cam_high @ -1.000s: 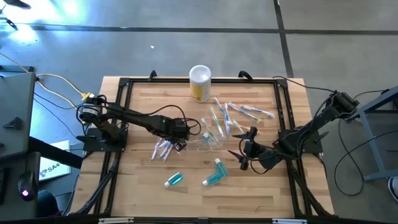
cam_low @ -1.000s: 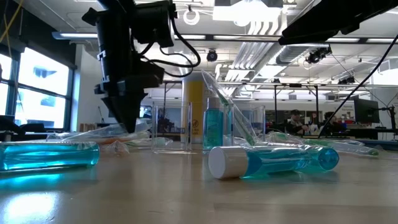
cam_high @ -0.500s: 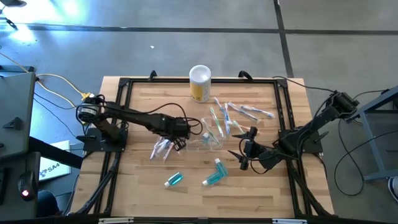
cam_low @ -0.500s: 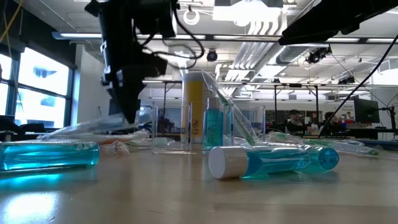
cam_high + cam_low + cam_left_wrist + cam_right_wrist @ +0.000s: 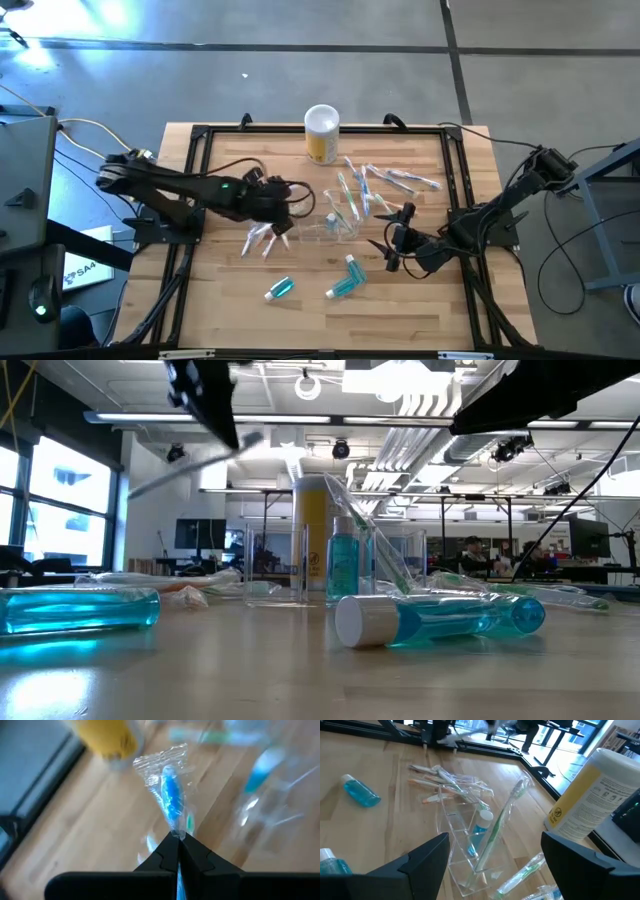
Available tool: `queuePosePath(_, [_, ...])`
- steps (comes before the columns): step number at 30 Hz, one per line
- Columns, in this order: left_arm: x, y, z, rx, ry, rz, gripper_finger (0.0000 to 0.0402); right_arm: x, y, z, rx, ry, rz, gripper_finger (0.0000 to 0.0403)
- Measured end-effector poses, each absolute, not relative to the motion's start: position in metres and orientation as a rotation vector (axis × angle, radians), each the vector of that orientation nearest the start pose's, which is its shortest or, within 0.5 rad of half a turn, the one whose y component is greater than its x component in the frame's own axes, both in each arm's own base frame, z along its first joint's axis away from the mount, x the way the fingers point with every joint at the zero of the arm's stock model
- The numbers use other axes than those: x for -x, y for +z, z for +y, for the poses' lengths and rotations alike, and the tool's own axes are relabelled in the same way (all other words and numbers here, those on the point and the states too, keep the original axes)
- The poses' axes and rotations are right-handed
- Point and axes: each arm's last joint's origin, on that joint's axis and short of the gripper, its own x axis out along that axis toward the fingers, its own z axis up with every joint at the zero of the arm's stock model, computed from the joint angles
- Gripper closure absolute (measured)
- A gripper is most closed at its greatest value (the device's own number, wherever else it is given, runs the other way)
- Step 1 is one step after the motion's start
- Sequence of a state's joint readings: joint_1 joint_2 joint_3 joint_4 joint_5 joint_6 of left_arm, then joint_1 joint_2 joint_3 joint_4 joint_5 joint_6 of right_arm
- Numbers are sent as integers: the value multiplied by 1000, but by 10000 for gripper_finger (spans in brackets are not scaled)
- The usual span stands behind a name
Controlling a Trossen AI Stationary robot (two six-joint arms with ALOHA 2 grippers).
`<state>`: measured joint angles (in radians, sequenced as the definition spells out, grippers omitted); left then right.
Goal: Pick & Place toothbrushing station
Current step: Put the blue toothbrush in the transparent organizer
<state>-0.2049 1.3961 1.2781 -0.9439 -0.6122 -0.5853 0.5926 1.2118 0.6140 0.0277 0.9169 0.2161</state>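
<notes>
Your left gripper pinches a slim blue toothbrush in crinkly clear wrap, lifted just left of the clear holder. Right of the holder, your right gripper hovers, fingers spread. Beyond stands the yellow canister.

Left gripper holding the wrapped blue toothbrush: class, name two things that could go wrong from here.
1. The left gripper pinches only the tip of the clear-wrapped blue toothbrush; it may slip out.
2. The clear plastic organiser, with a green toothbrush leaning in it, looks easy to tip when loading.
</notes>
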Motion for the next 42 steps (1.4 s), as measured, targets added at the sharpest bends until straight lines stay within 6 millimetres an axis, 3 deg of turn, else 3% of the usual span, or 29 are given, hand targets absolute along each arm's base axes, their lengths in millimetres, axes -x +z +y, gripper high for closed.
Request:
queuePosePath(5, [-255, 343, -51, 51, 454, 606, 401, -208, 216, 112, 181, -357, 379, 96])
queuePosePath(9, [-255, 340, -52, 32, 348, 440, 401, -208, 216, 112, 171, -359, 375, 96])
queuePosePath(18, [-254, 274, -39, 80, 249, 67, 401, -208, 217, 113, 152, -359, 372, 96])
queuePosePath(23, [-243, 251, -29, 112, 202, -110, 401, -208, 217, 113, 152, -358, 372, 96])
queuePosePath(26, [-239, 240, -26, 117, 185, -131, 401, -209, 217, 112, 150, -362, 371, 96])
queuePosePath(42, [-259, 204, -30, 110, 171, -12, 401, -216, 216, 99, 128, -379, 392, 96])
